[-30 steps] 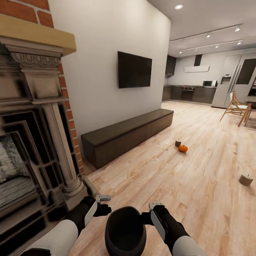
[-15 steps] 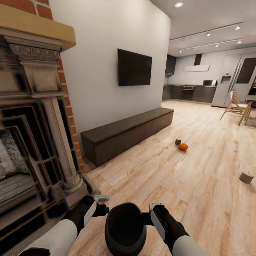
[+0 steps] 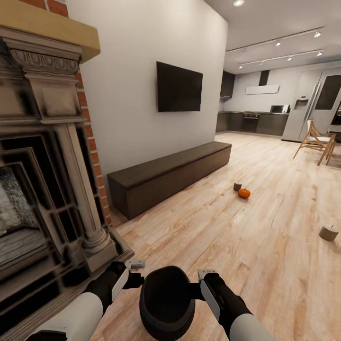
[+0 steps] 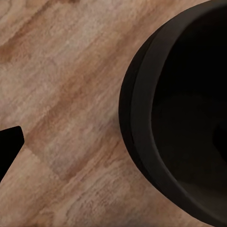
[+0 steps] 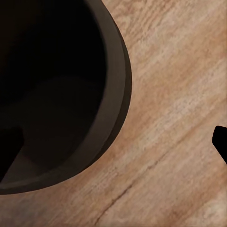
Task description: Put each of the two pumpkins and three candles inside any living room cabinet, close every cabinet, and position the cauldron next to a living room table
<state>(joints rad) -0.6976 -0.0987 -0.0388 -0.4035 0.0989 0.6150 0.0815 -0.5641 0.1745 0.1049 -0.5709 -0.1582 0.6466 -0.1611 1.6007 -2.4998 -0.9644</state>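
Both grippers flanking cauldron point(image 3: 166, 303)

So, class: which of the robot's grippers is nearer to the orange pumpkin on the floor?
Right. The right gripper sits at the cauldron's rim on the side toward the pumpkin; the left gripper is on the cauldron's far side, by the fireplace.
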